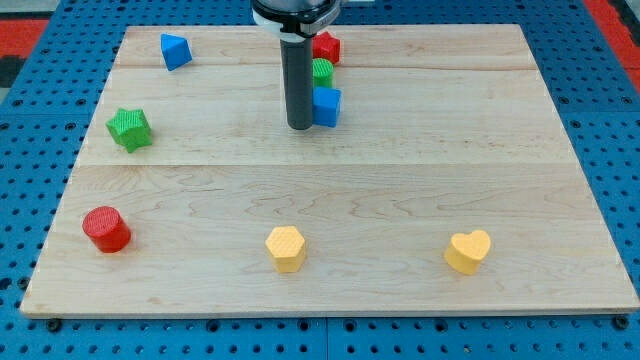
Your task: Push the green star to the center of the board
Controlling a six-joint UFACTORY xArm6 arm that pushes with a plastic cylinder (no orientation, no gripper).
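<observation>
Star (129,128) near board's (330,280) left edge

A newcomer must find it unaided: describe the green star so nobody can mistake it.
Start at the wooden board and go to its edge at the view's left, upper half. The green star lies there alone, below the blue block and above the red cylinder. The other green block sits beside my tip.

Surround: blue pegboard (600,120) with regular holes, framing the pale wooden table (400,200). Red pegboard patches at 10 (40,25) and 2 o'clock (612,18). Even light.
</observation>
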